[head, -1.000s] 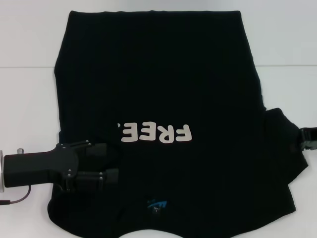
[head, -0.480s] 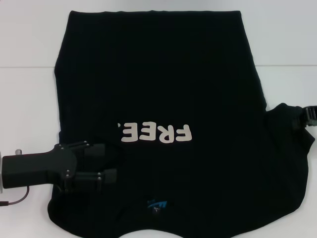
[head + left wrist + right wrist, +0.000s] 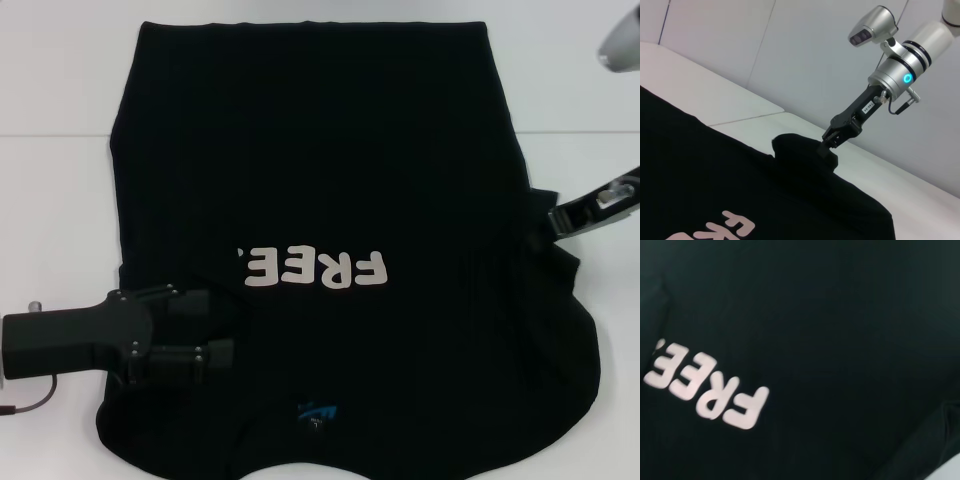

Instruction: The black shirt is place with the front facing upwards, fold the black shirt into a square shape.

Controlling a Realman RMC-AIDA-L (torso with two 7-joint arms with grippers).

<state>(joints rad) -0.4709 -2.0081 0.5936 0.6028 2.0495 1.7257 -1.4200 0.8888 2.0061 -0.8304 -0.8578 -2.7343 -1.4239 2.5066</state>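
Note:
The black shirt [image 3: 330,150] lies front up on the white table [image 3: 60,210], with its white letters [image 3: 312,268] upside down to me and a small blue logo [image 3: 318,412] near the collar. My left gripper [image 3: 222,330] hovers open over the shirt's left side, beside the letters. My right gripper [image 3: 553,222] is shut on the right sleeve [image 3: 560,290] and holds it bunched and raised off the table. The left wrist view shows that same right gripper [image 3: 829,145] pinching the lifted sleeve [image 3: 800,152]. The right wrist view is filled by the shirt [image 3: 830,315] and its letters [image 3: 710,390].
The white table runs past the shirt on both sides, with a seam [image 3: 50,135] across it. A silver part of the right arm [image 3: 622,45] hangs at the upper right. A light wall [image 3: 790,50] stands behind the table.
The right gripper has risen with the right sleeve and carried it inward, so the cloth on that side now bunches up. The left gripper has stayed in place.

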